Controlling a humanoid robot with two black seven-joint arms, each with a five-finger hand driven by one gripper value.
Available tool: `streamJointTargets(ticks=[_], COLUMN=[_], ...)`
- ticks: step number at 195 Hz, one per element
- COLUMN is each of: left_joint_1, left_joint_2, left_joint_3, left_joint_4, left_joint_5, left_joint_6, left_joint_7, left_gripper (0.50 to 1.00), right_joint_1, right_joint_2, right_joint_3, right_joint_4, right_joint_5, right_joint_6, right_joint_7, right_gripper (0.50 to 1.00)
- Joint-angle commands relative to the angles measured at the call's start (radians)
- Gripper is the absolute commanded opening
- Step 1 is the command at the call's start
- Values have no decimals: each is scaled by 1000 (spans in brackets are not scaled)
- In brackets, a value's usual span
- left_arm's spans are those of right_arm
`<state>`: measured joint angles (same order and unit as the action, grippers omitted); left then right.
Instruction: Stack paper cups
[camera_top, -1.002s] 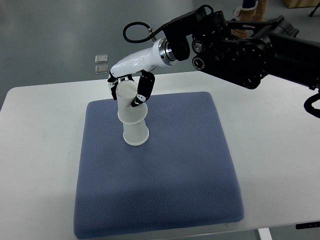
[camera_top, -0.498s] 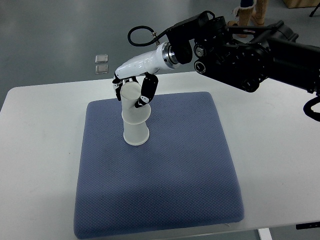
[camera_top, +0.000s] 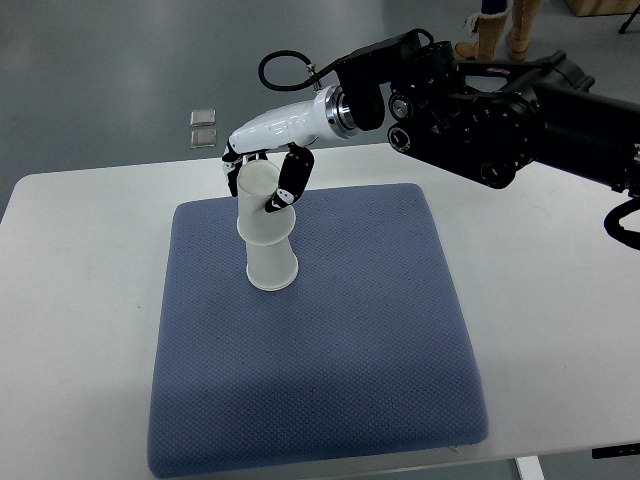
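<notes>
A white paper cup (camera_top: 270, 268) stands upside down on the blue mat (camera_top: 330, 360), left of the mat's middle. A second white paper cup (camera_top: 258, 205) sits upside down over its top, tilted a little to the left. My right hand (camera_top: 262, 182) comes in from the upper right and its fingers are opening around the upper cup near its top. The left arm is out of the picture.
The mat lies on a white table (camera_top: 560, 300). Two small square tiles (camera_top: 203, 126) lie on the grey floor beyond the table's far edge. A person's boots (camera_top: 497, 28) show at the top right.
My right hand and the upper cup shifted slightly, tilting right and then back left, while staying on the lower cup. The grasp is loosening.
</notes>
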<state>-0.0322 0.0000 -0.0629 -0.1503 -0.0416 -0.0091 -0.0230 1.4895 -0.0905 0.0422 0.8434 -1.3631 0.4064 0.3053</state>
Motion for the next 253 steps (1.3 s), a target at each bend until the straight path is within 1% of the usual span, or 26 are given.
streamJointTargets(ticks=[1,11,18,26,37,49,60,89,129,161,172,192,200,213,224,235,237,244,253], left_joint_1=[0,0,0,0,0,0,0,0,0,0,0,0,0,0,0,0,0,0,0], left_joint_2=[0,0,0,0,0,0,0,0,0,0,0,0,0,0,0,0,0,0,0], left_joint_3=[0,0,0,0,0,0,0,0,0,0,0,0,0,0,0,0,0,0,0], left_joint_4=[0,0,0,0,0,-2,0,0,0,0,0,0,0,0,0,0,0,0,0], left_joint_5=[0,0,0,0,0,0,0,0,0,0,0,0,0,0,0,0,0,0,0], left_joint_6=[1,0,0,0,0,0,0,0,0,0,0,0,0,0,1,0,0,1,0], left_joint_7=[0,0,0,0,0,0,0,0,0,0,0,0,0,0,0,0,0,0,0], left_gripper=[1000,1000,1000,1000,1000,1000,1000,1000,1000,1000,1000,1000,1000,1000,1000,1000,1000,1000,1000], right_joint_1=[-2,-2,-2,-2,-2,-6,-8,-6,8,55,71,109,112,106,92,48,48,5,-34], right_joint_2=[-2,-2,0,0,0,0,0,-2,-8,-25,-46,-118,-141,-198,-255,-308,-308,-339,-368], right_joint_3=[1,1,1,1,1,1,-1,-1,2,28,62,105,107,107,105,102,102,105,108], right_joint_4=[0,2,2,3,6,6,8,9,13,16,14,13,11,5,-1,-20,-20,-38,-64], right_joint_5=[1,2,2,2,2,2,1,1,1,10,39,143,187,291,383,478,478,533,585], right_joint_6=[0,2,2,5,6,9,12,14,15,20,22,38,34,23,3,-50,-50,-84,-113], right_joint_7=[1,1,1,1,1,1,1,1,1,1,1,-2,-5,-28,-52,-72,-72,-83,-94], right_gripper=[787,801,821,829,860,866,897,907,907,905,905,905,905,905,905,907,907,923,928])
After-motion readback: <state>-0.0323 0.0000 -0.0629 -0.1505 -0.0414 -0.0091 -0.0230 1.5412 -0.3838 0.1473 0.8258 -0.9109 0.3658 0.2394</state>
